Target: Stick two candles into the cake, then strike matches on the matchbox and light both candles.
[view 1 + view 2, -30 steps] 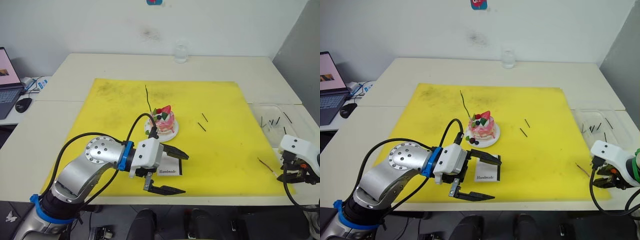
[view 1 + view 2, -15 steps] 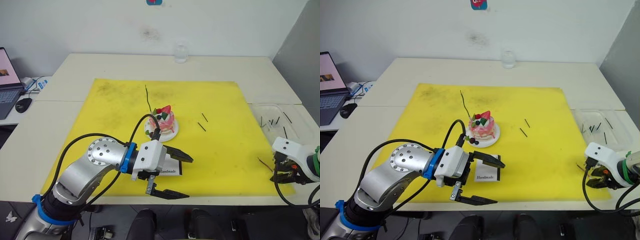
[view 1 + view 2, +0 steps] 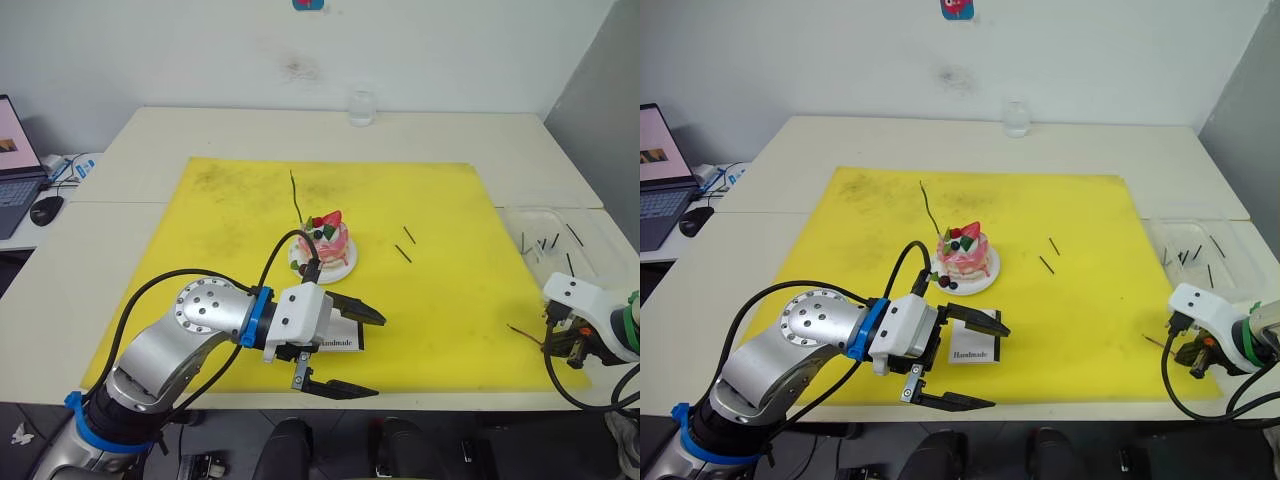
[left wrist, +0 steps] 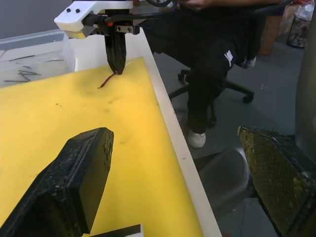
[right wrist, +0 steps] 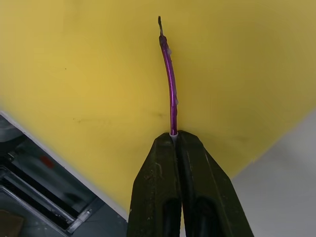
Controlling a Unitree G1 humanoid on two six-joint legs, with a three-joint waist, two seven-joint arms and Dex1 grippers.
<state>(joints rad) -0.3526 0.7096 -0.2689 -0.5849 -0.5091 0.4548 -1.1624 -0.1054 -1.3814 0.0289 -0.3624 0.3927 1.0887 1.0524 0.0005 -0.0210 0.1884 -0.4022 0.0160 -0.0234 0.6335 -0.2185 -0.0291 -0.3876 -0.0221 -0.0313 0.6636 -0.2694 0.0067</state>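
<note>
The pink cake (image 3: pixel 327 241) sits on its white plate (image 3: pixel 343 269) mid-mat, and the green candle (image 3: pixel 296 196) rises from its left side. The white matchbox (image 3: pixel 341 341) lies flat just in front of the cake. My left gripper (image 3: pixel 366 351) is open, one finger on either side of the matchbox's near end. At the mat's right front edge my right gripper (image 3: pixel 561 346) is shut on the pale end of the purple candle (image 5: pixel 171 84), which points left over the mat. Two matches (image 3: pixel 404 254) lie right of the cake.
A clear tray (image 3: pixel 590 236) with several more matches stands off the mat at the right. A glass (image 3: pixel 361 105) is at the table's back edge. A laptop (image 3: pixel 14 148) and mouse (image 3: pixel 45 208) are far left. A seated person (image 4: pixel 212 54) shows beyond the table's front edge.
My right gripper moved left to the purple candle and shut on its end, and the candle now points left, over the mat. My left gripper shifted slightly right, still open.
</note>
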